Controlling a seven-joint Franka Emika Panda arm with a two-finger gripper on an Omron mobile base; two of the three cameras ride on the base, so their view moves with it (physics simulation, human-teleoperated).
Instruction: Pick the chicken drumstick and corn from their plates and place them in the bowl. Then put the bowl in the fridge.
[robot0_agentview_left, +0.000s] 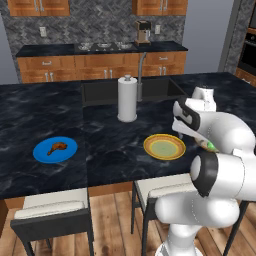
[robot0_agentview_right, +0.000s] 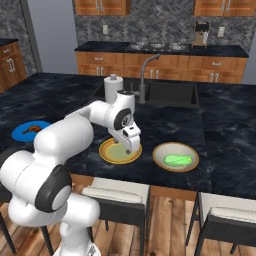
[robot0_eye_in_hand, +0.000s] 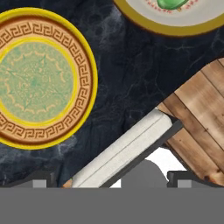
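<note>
The chicken drumstick (robot0_agentview_left: 56, 147) (robot0_agentview_right: 34, 128) lies on the blue plate (robot0_agentview_left: 42, 152) (robot0_agentview_right: 20, 133) at the left of the island counter. The yellow-rimmed plate (robot0_agentview_left: 164, 146) (robot0_agentview_right: 120, 151) (robot0_eye_in_hand: 37, 78) holds nothing. The tan-rimmed bowl (robot0_agentview_right: 165, 150) (robot0_eye_in_hand: 175, 24) sits to its right with the green corn (robot0_agentview_right: 178, 160) (robot0_eye_in_hand: 173, 4) inside; a bit of the corn (robot0_agentview_left: 210, 146) peeks out behind my arm. My gripper (robot0_agentview_left: 191, 136) (robot0_agentview_right: 131, 146) (robot0_eye_in_hand: 111, 181) hangs open and holds nothing, above the counter's front edge between plate and bowl. The fridge is out of view.
A paper towel roll (robot0_agentview_left: 127, 99) (robot0_agentview_right: 113, 87) stands behind the plates, beside the sink (robot0_agentview_left: 160, 90) (robot0_agentview_right: 170, 92) and faucet (robot0_agentview_left: 141, 70). Three stools (robot0_agentview_left: 50, 210) (robot0_agentview_left: 160, 187) sit under the counter's front edge. A black oven (robot0_agentview_left: 247, 50) is at the far right.
</note>
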